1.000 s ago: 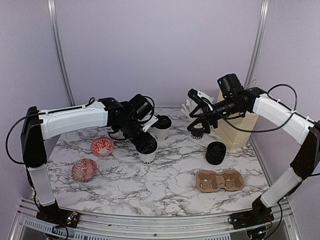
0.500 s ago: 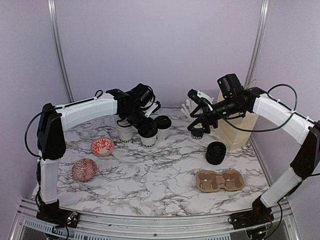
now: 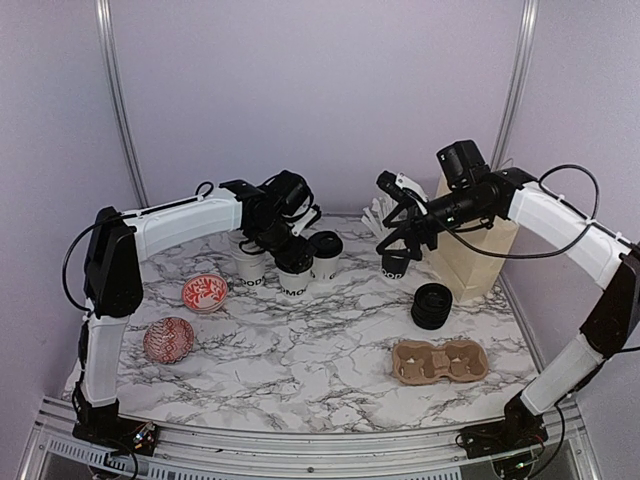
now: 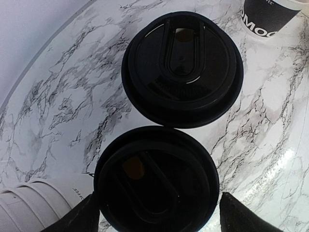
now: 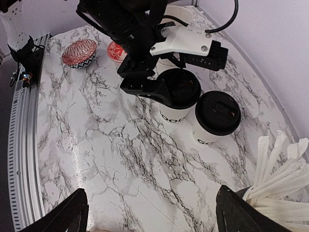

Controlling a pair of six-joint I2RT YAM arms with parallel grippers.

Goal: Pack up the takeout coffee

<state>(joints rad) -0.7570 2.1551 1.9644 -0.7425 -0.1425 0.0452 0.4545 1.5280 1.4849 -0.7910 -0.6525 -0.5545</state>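
Note:
Two takeout coffees stand side by side at the back of the marble table. The near coffee sits between the fingers of my left gripper. That gripper is open, its tips flanking the black lid, with a small gap on the right. The far coffee stands free just behind it. Both show in the right wrist view, the straddled cup and the free cup. My right gripper hangs open and empty above the table to their right.
Lidless stacked white cups stand left of the coffees. A black cup of stirrers is below my right gripper. A brown paper bag, stacked black lids, a cardboard cup carrier and two red bowls also stand about.
My left gripper has drawn back from the table's middle to the rear, and the lidded cup between its fingers came with it. My right gripper rose slightly.

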